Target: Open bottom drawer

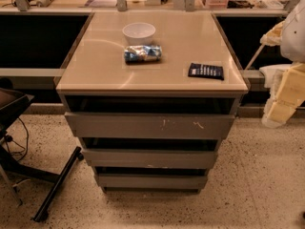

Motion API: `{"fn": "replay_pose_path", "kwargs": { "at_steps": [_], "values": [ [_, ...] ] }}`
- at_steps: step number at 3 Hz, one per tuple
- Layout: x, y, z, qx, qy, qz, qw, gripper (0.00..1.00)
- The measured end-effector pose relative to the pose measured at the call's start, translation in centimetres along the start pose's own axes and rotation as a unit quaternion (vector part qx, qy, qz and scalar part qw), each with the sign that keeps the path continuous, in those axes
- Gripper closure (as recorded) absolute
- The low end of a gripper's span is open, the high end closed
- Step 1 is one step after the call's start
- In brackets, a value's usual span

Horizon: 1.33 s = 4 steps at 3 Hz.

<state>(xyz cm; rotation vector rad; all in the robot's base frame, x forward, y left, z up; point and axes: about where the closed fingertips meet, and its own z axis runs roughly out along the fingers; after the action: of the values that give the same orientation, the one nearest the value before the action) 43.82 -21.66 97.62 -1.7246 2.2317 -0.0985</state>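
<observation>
The bottom drawer [151, 181] is the lowest and narrowest-looking of three grey fronts in a cabinet, plain and without a handle. Its front sits about in line with the fronts above it, close to the speckled floor. Above it are the mid-sized drawer front [150, 159] and the wide top drawer front [150, 126], which has white scratch marks. My gripper [282, 104] shows at the far right edge as pale yellow parts under the white arm. It hangs well above the height of the cabinet top, well to the right of the drawers, touching none.
On the beige cabinet top [95, 66] are a white bowl [138, 33], a blue crumpled snack bag [143, 54] and a dark flat packet [206, 71]. A black chair base with legs and cables [52, 185] stands at the left. A counter runs behind.
</observation>
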Motion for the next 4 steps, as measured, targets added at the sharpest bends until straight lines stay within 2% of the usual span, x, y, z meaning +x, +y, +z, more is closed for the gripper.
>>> {"fn": "replay_pose_path", "kwargs": {
  "at_steps": [2, 3, 4],
  "values": [
    [-0.2, 0.8, 1.2, 0.002, -0.011, -0.009, 0.9999, 0.00],
    [-1.0, 3.9, 4.3, 0.000, -0.049, -0.014, 0.9987, 0.00],
    [-2.2, 7.8, 11.2, -0.029, -0.090, 0.007, 0.9955, 0.00]
  ]
}}
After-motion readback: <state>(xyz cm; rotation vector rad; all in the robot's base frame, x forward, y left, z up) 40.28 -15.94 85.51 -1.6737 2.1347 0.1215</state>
